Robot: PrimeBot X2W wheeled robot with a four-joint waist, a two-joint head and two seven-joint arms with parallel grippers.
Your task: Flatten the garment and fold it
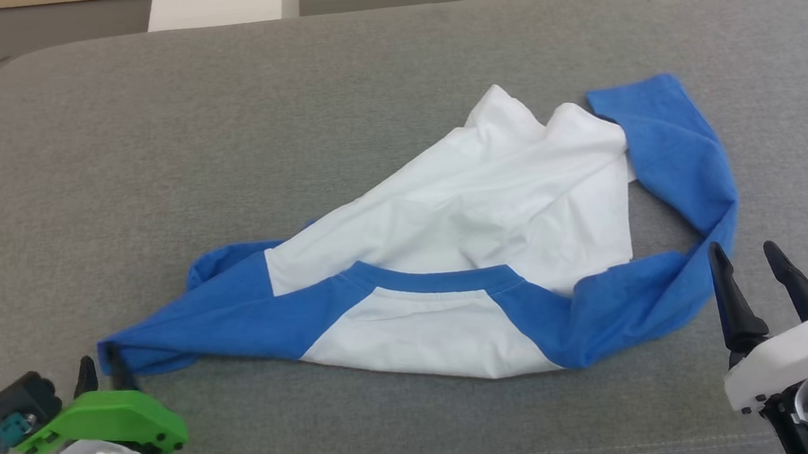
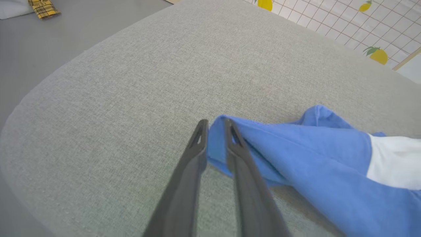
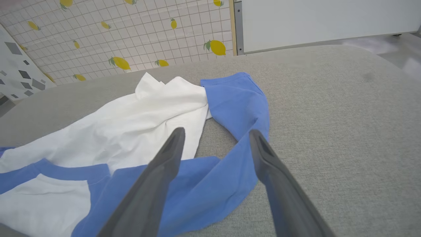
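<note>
We find the garment (image 1: 461, 207) lying crumpled across the middle of the grey cushion (image 1: 220, 126), not yet flattened. Its white body (image 1: 516, 173) is bunched toward the cushion's far right, and the blue collar band (image 1: 438, 282) curves along the side facing the cushion's near edge. One blue sleeve (image 1: 222, 323) stretches out toward the cushion's near-left corner. The other sleeve (image 1: 683, 151) loops round on the cushion's right side, with a bare patch of cushion showing inside the loop.

At the cushion's near-left corner, the left gripper (image 2: 216, 122) has its two dark fingers (image 2: 184, 171) close together, and the cuff end of the stretched sleeve sits between the tips. The cloth fills the narrow gap there, yet we cannot tell whether the fingers press it or merely flank it.

At the cushion's near-right edge, the right gripper (image 3: 217, 131) holds its fingers wide apart, gripping nothing. Its tips are over the bend of the looped sleeve, and they do not touch the cloth.
</note>
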